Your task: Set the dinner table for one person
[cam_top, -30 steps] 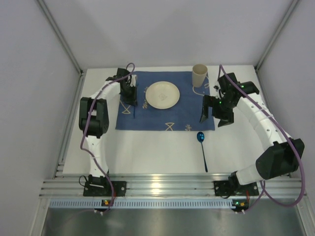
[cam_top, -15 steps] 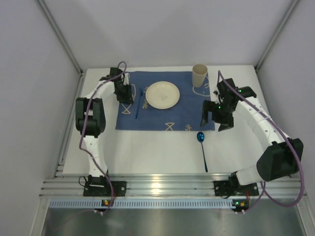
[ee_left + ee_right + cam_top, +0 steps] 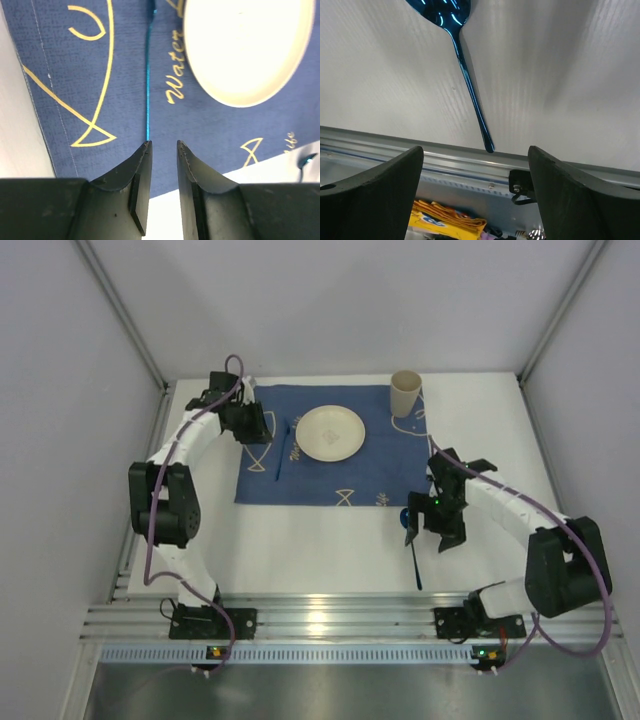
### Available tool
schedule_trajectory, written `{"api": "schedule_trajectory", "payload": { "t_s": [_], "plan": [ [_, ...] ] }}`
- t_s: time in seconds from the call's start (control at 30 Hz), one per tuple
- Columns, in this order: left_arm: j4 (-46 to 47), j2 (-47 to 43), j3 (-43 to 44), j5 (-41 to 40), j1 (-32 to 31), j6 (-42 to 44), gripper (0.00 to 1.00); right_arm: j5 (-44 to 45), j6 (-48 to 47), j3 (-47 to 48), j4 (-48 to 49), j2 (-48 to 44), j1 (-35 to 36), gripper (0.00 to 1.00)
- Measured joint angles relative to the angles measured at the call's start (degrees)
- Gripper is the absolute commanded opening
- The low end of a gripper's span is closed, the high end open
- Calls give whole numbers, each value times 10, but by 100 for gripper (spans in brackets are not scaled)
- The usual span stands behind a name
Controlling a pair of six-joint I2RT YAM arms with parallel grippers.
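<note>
White matte desk (image 3: 330,540): right end effector (image 3: 475,152) gapes empty over glossy blue metal spoon (image 3: 470,85); left end effector (image 3: 164,145) barely parted, empty. I'd straddle the handle.

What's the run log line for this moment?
left end effector: slightly open over cloth, by thin blue utensil | right end effector: open above spoon on table | plate, cup: on cloth

The gold cursive word "Water" stands on the dark blue cloth (image 3: 120,60), at eight o'clock from the cream plate (image 3: 245,45); other lettering is unreadable.
</note>
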Motion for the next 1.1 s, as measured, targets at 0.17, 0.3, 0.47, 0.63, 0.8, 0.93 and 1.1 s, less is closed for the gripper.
{"api": "schedule_trajectory", "payload": {
  "t_s": [0.17, 0.3, 0.47, 0.63, 0.8, 0.93, 1.1],
  "plan": [
    [3, -34, -11, 12, -3, -14, 30, 18, 18, -10, 45, 14, 45, 70],
    [4, -61, -28, 18, -6, -23, 30, 68, 36, -10, 86, 44, 64, 37],
    [-1, -99, -48, 19, -9, -24, 30, 127, 63, -10, 143, 96, 73, 29],
    [-17, -132, -58, 14, -10, -20, 29, 146, 75, 9, 151, 123, 102, 29],
    [-27, -151, -66, 8, -10, -16, 28, 180, 78, 24, 137, 139, 128, 28],
    [-32, -154, -72, 8, -10, -16, 28, 190, 80, 24, 137, 142, 132, 8],
    [-33, -154, -75, 9, -10, -16, 28, 198, 80, 24, 135, 148, 134, 0]
  ]
}}
